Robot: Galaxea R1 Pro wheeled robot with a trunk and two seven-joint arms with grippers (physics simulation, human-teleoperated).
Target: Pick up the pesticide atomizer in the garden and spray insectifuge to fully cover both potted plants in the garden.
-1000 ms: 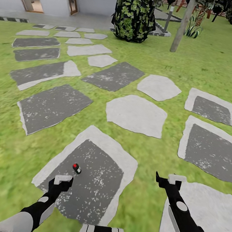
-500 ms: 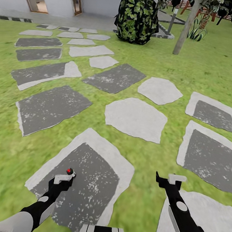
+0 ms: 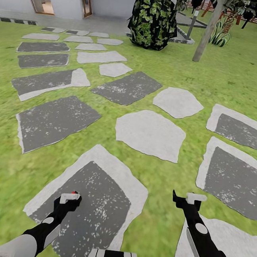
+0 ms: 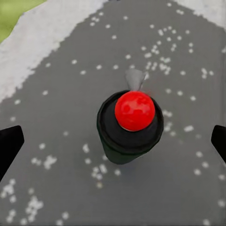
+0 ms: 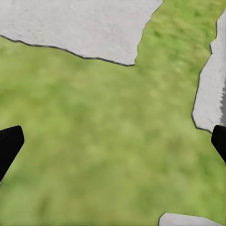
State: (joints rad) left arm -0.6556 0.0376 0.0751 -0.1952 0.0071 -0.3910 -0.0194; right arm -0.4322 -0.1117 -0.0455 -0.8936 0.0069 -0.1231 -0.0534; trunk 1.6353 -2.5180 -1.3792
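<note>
Closer now, atomizer (image 4: 130, 126) sits centred between left gripper's (image 4: 113, 141) spread jaws at 7 o'clock; right gripper (image 5: 113, 143) spread, idle.

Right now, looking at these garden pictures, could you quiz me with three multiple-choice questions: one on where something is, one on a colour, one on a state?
1. The pesticide atomizer stands on:
A) grass
B) a dark stepping stone
C) a wooden bench

2. Its top is:
A) red
B) blue
C) yellow

3. The left hand is:
A) shut on the atomizer
B) open, fingers either side of it
C) holding a leaf

Answers: 1 B, speckled dark stone lies under it; 2 A, a red ball cap; 3 B, the left wrist view shows fingertips wide apart, not touching.
</note>
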